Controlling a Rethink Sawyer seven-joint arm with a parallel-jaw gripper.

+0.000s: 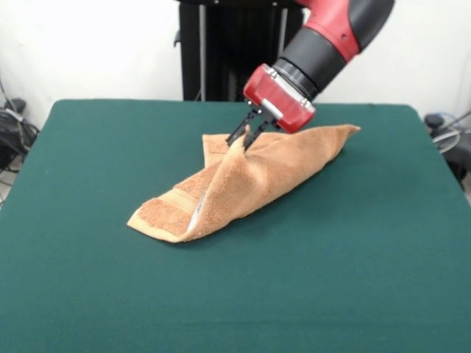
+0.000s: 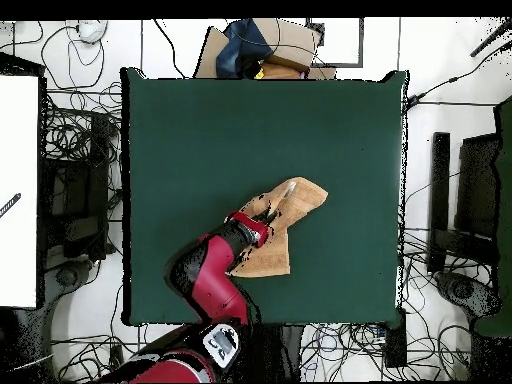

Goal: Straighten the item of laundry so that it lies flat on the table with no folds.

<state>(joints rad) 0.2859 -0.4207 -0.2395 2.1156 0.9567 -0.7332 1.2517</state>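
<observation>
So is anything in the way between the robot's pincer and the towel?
No. The pincer is already at the towel, its tips pinching a raised fold near the middle. The table around the towel shows only bare green top.

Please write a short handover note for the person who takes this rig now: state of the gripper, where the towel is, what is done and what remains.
Gripper: shut on a raised ridge of the towel, which it lifts like a tent near the table's middle.
Towel: folded over itself, long and narrow, one end flat toward the camera in the front view, the other pointing away past the gripper. Its white label shows at the fold.
Table: towel is well inside its edges.
Done: a grasp only.
Left: open the fold and lay the towel flat.
</observation>
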